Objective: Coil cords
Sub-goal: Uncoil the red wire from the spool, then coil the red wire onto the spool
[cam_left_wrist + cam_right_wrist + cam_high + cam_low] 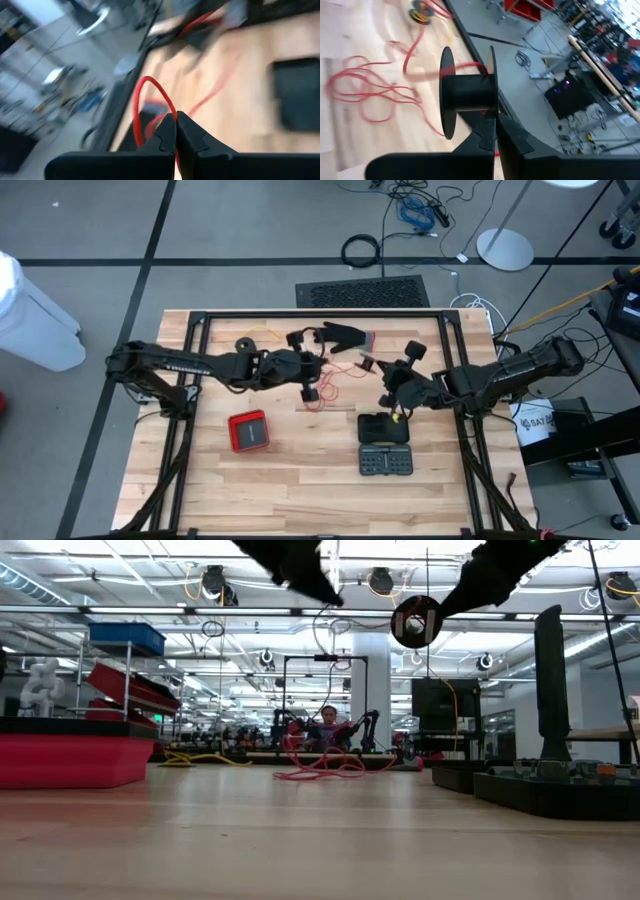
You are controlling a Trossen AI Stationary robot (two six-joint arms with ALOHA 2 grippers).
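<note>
1. Wooden planks make up our worktop, which stands on a grey floor, with a large hall of benches and ceiling lights beyond it.
2. We count two dark arms, both reaching toward the worktop's far middle and both raised off the wood.
3. We count one black glove with a red cuff near the far edge, one red box toward the left, and two black trays toward the right.
4. Our right claw is pressed together on the flange of a black spool, which it holds up in the air; red cord already crosses its core.
5. Our left claw is pinched together on the red cord, a loop of which arches up just past the fingertips.
6. The rest of that cord lies in loose red loops on the wood between the two claws; at least one small dark bundle sits farther left, and we cannot count the others surely.
7. We judge the step in hand to be winding cord onto the spool. To do it well, we should keep the strand lightly taut, lead it squarely between the two flanges, and let slack feed off the wood without snagging the glove.
</note>
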